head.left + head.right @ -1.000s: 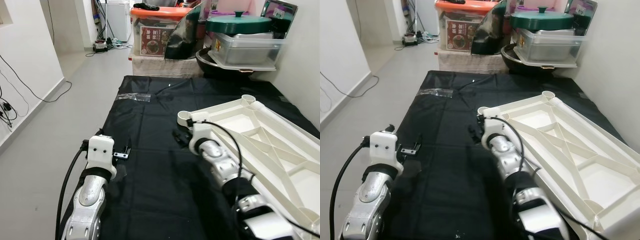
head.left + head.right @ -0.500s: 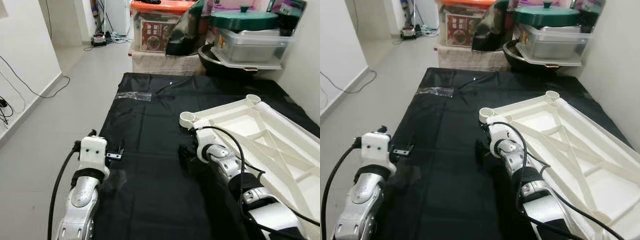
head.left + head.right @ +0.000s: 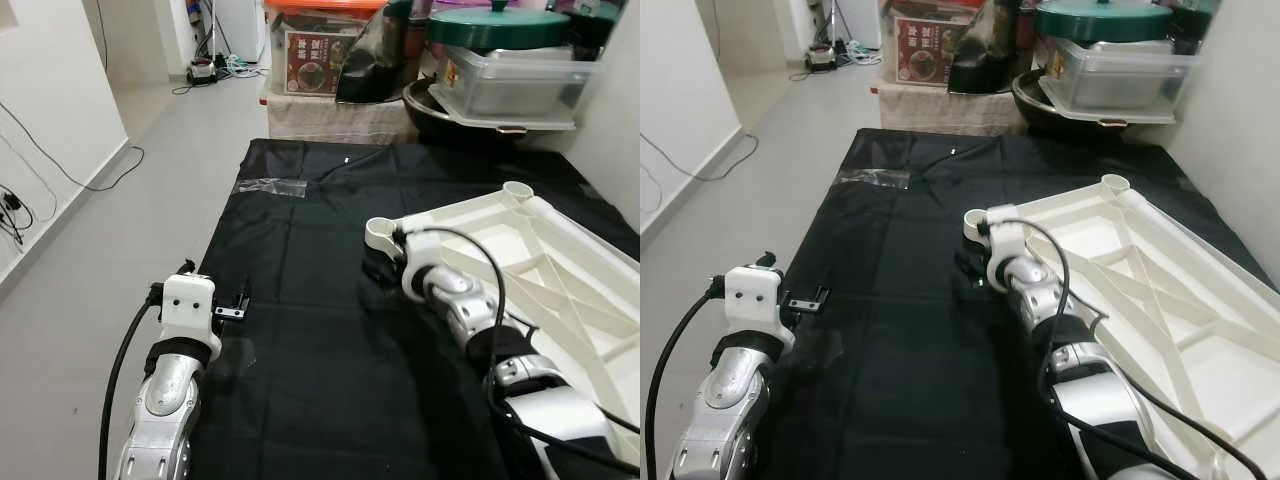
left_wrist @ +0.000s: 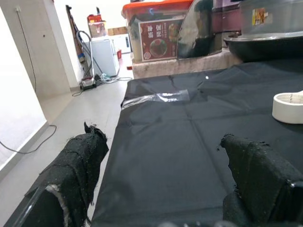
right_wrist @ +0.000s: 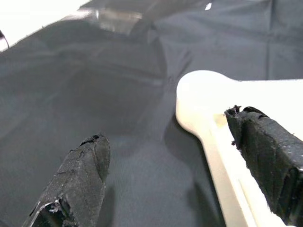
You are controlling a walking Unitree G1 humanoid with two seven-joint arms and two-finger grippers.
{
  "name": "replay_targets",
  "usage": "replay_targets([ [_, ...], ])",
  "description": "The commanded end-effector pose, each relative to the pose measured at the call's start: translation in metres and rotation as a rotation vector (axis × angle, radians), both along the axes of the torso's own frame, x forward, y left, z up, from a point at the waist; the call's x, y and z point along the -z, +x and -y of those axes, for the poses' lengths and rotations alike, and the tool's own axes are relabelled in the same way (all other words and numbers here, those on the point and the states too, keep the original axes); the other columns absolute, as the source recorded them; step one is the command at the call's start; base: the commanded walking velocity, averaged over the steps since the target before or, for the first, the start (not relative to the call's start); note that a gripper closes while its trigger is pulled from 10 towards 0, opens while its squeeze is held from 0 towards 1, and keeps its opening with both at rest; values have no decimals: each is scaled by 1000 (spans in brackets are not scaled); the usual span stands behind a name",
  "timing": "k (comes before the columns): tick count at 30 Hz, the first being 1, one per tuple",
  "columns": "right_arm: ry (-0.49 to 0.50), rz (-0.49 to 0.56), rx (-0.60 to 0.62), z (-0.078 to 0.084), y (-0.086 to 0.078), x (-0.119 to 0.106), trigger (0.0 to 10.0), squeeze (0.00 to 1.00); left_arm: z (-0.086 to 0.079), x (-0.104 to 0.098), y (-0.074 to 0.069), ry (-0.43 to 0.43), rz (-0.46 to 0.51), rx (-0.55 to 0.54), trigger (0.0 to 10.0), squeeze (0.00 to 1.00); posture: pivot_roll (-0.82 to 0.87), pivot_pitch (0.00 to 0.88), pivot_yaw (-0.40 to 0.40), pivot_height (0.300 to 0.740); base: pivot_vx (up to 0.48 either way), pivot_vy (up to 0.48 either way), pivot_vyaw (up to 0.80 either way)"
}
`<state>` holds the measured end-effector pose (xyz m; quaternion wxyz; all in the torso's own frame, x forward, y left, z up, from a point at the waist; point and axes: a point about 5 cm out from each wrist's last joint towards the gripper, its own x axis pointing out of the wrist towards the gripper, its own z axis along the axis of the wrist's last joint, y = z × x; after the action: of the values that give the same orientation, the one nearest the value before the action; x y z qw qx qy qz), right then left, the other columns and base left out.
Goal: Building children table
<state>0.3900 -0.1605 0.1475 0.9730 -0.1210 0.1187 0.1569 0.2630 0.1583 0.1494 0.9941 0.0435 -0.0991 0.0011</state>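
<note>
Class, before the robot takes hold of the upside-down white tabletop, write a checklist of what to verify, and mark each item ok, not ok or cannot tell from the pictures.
1. Right gripper open: ok.
2. Right gripper at the tabletop corner socket: ok, one finger over the rim.
3. Tabletop lying on the black cloth: ok.
4. Left gripper open, away from the tabletop: ok.
5. Legs for the table within reach: cannot tell.
</note>
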Motion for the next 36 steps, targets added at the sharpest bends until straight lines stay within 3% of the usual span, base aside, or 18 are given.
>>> replay_targets([
  [1, 11, 1, 33, 4, 0, 0, 10000, 0, -1, 0, 0, -9, 5, 5, 10000, 0, 21, 0, -69, 740, 0, 0, 0],
  [3, -11, -47, 94, 15, -3, 9, 10000, 0, 0, 1, -1, -16, 4, 8, 10000, 0, 13, 0, -67, 740, 0, 0, 0],
  [7, -36, -93, 106, 21, -7, 18, 10000, 0, 2, 3, -1, -16, 0, 15, 10000, 0, 4, 0, -62, 740, 0, 0, 0],
  [12, -89, -170, 137, 44, -13, 31, 10000, 0, 5, 2, 4, -17, 4, 31, 10000, 0, -5, 0, -57, 740, 0, 0, 0],
  [19, -90, -225, 123, 50, -18, 38, 10000, 0, 2, 2, 4, -13, 7, 23, 10000, 0, 5, 0, -70, 740, 0, 0, 0],
  [24, -76, -279, 54, 43, -22, 45, 10000, 0, -1, 2, 3, -11, 12, 14, 10000, 0, 8, 0, -74, 740, 0, 0, 0],
  [27, -64, -155, -41, 26, -15, 28, 10000, 0, 0, 3, 5, -12, 13, 15, 10000, 0, 1, 0, -68, 740, 0, 0, 0],
  [28, -51, -74, -33, 23, -12, 18, 10000, 0, 1, 2, 6, -13, 15, 17, 10000, 0, 1, 0, -68, 740, 0, 0, 0],
  [30, -51, -74, -33, 23, -12, 18, 10000, 0, 1, 2, 6, -13, 15, 17, 10000, 0, 1, 0, -68, 740, 0, 0, 0],
  [32, -86, 75, 4, 23, -8, 3, 10000, 0, 2, 3, 6, -12, 17, 24, 10000, 0, 4, 0, -67, 740, 0, 0, 0],
  [36, -68, 109, 19, 20, -11, 5, 10000, 0, 1, 3, 5, -9, 15, 24, 10000, 0, 10, 0, -69, 740, 0, 0, 0],
])
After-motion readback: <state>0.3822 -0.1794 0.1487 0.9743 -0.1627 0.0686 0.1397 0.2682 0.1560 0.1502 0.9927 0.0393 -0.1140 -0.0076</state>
